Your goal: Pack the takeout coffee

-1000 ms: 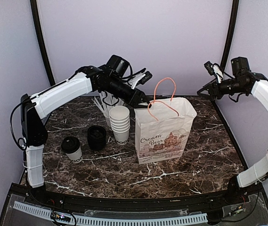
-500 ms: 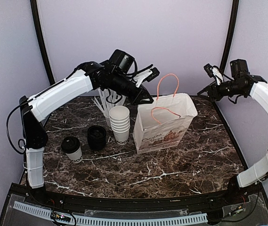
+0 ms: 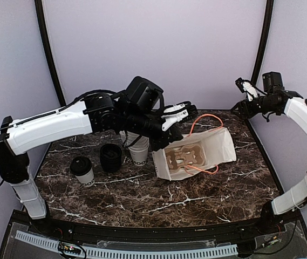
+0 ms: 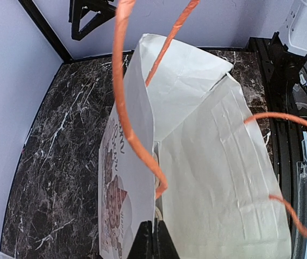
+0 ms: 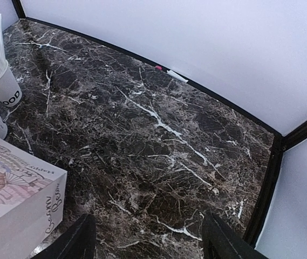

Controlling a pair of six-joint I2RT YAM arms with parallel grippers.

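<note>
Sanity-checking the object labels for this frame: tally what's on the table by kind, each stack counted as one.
lidded coffee cup: 1
stack of lidless white cups: 1
cup of straws: 1
stack of black lids: 1
paper bag: 1
cardboard carrier inside the bag: 1
Total: 6
</note>
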